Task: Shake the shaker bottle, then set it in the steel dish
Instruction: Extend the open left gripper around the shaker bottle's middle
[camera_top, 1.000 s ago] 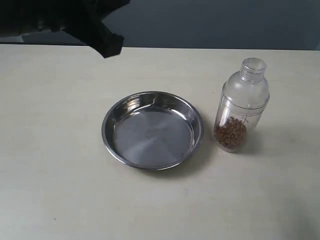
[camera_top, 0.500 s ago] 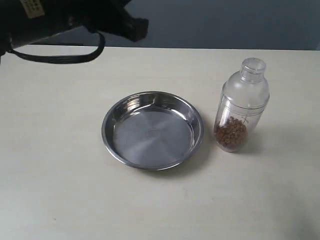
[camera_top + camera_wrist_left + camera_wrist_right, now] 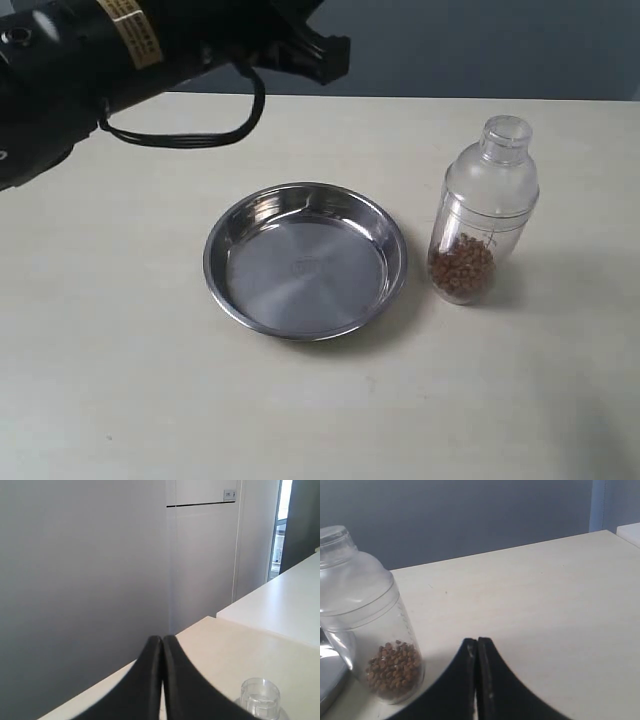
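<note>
The bottle (image 3: pixel 482 215) stands upright on the worktop (image 3: pixel 120 350), just right of the dish (image 3: pixel 300 265). Left pincer (image 3: pixel 162 638) and right pincer (image 3: pixel 477 640) are pinched together, empty. Light, stiff, probably slick plastic: best gripped around the straight lower body.

Soft, even, fairly bright light lies on the table (image 3: pixel 120 380), the steel dish (image 3: pixel 305 262) glints on its far inner wall and sheds faint shadow at its near-right rim, and the shaker bottle (image 3: pixel 482 212) beside it looks sharp.
</note>
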Motion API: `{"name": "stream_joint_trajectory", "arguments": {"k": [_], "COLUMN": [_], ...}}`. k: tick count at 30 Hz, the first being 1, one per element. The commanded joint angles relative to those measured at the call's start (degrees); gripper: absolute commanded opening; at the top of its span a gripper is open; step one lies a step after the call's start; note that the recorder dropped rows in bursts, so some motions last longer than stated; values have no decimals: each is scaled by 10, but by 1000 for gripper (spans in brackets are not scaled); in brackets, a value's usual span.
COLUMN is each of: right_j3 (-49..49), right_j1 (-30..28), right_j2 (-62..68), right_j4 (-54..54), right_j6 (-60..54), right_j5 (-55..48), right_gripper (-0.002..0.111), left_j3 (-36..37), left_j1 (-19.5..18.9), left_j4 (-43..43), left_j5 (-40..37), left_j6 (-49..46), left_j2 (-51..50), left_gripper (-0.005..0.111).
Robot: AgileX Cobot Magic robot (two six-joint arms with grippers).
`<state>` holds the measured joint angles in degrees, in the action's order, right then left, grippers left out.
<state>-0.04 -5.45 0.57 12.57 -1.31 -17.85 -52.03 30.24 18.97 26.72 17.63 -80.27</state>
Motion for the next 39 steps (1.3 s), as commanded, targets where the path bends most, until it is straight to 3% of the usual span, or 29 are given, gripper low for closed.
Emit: {"name": "stream_joint_trajectory", "arguments": {"k": [1,6,9,12,14,16,18,19,23,39], "right_j3": [0,0,0,0,0,0,0,0,0,0], "right_j1": [-2,-2,-2,-2,-2,-2,-2,-2,-2,-2], "right_j2": [-3,-3,-3,-3,-3,-3,-3,-3,-3,-3], "right_j4": [-1,-1,-1,-1,-1,-1,-1,-1,-1,-1], "right_j6": [-2,-2,-2,-2,-2,-2,-2,-2,-2,-2], "right_j5": [4,4,4,4,4,4,4,4,4,4], "right_gripper": [-1,-1,-1,-1,-1,-1,-1,-1,-1,-1], "left_j3": [1,1,1,1,1,1,1,1,-9,-191], "left_j1": [3,3,3,3,2,2,1,0,0,4], "left_j4": [6,57,74,156,207,192,154,151,172,270], "left_j5": [10,67,97,134,161,173,179,192,289,346], "left_j6": [29,108,106,97,96,96,96,102,108,230], "left_j2": [-10,-46,-61,-73,-83,-95,-107,-114,-154,-383], "left_gripper": [0,0,0,10,27,58,99,105,106,106]}}
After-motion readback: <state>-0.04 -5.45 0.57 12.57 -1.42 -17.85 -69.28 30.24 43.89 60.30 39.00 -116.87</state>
